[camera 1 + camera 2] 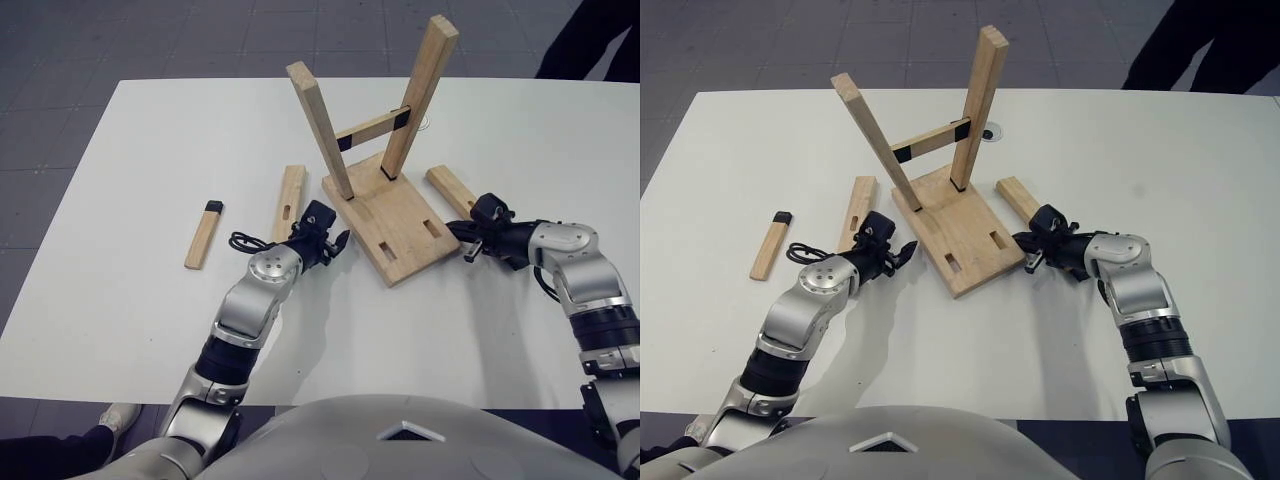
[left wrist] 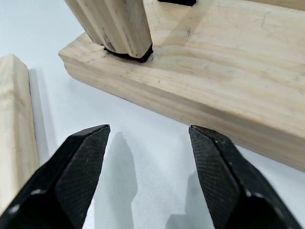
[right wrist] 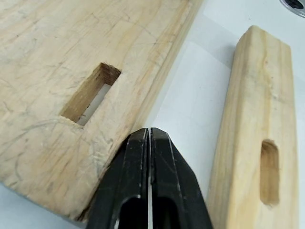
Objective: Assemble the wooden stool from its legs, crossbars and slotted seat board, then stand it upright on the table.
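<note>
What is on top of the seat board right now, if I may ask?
Two legs stand in the far slots of the seat board, joined by a crossbar. Its two near slots are open and empty. The leg ends inside the board are hidden.

Seen from the head, twice, forward and down over the whole table [image 1: 120, 300]; from each wrist, close against opposite edges of the shared seat board [image 1: 400, 215].

Silver-grey arm shells [image 1: 262, 285] w/ black joints [image 1: 222, 357], looped black cables [image 1: 243, 241], textured black tool fingers [image 2: 81, 162].
</note>
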